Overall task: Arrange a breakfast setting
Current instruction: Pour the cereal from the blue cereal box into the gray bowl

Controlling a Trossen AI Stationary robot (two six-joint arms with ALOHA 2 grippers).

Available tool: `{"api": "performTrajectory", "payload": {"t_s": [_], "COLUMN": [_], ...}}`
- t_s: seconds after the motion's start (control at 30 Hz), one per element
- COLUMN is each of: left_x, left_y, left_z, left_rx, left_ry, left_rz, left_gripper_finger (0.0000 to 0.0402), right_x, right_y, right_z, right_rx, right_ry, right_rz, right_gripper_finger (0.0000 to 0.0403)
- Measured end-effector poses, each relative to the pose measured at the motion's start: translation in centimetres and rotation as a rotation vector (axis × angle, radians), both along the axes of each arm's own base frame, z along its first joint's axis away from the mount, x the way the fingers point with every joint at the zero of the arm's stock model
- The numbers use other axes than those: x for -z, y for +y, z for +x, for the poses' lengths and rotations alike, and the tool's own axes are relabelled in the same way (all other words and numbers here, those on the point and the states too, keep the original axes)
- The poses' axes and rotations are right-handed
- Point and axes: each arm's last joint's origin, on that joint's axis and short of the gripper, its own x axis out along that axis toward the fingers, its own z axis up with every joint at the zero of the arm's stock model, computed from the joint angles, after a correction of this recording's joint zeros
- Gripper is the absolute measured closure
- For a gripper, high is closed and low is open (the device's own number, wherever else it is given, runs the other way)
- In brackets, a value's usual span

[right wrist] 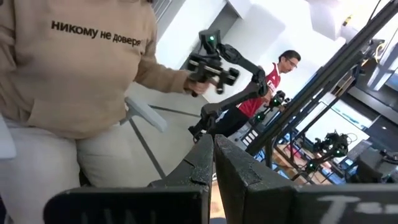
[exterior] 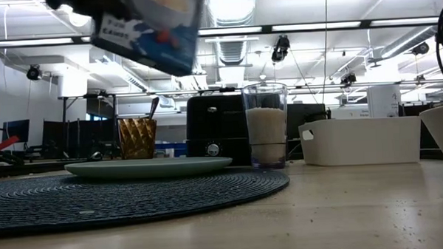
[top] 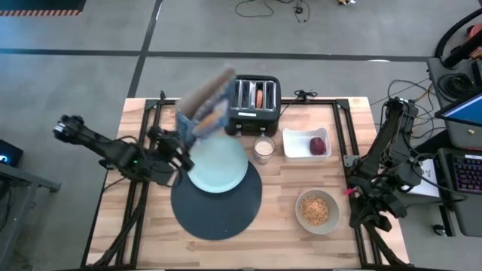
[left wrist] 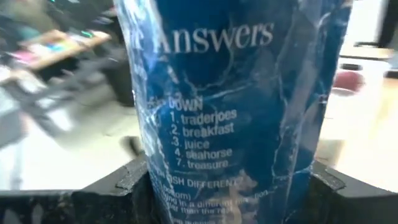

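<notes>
- The left gripper point(top: 183, 144) is clamped on a blue cereal box point(top: 205, 113), holding it tilted in the air just above the far-left edge of the pale mint plate point(top: 218, 167).
- The plate lies on the far part of the round dark-blue placemat point(top: 217, 205).
- Beyond the plate stands the black toaster point(top: 254, 103), with the milk glass point(top: 263, 150) just right of the plate.
- Right of the glass, the white tray point(top: 301, 144) holds the dark-red fruit point(top: 318, 144).
- The beige bowl point(top: 317, 211) sits right of the placemat.
- The right gripper point(right wrist: 213, 163) waits at the table's right edge, fingers pressed together on nothing.
</notes>
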Motion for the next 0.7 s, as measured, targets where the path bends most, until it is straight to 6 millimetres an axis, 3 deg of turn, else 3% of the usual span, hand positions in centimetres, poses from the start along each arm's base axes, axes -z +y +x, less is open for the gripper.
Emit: {"api": "performTrajectory", "payload": {"t_s": [0.17,0.3,0.7], "left_x": [-0.3,0.1,7.9], "left_y": [1.9,3.2,5.6], "left_z": [-3.5,-5.9,-8.7], "left_rx": [-0.152,-0.226,-0.401], "left_ry": [-0.044,-0.136,-0.301], "left_rz": [0.137,0.15,0.092], "left_gripper_finger": [0.0169,0.0169,0.0169], "right_x": [-0.1,-0.3,-0.4], "right_y": [0.0,0.0,0.0], "right_z": [0.0,0.0,0.0], "right_rx": [0.001,0.001,0.003], "right_ry": [-0.013,-0.021,-0.04], "right_rz": [0.005,0.02,0.025], "right_gripper_finger": [0.0394,0.0394,0.0394]}}
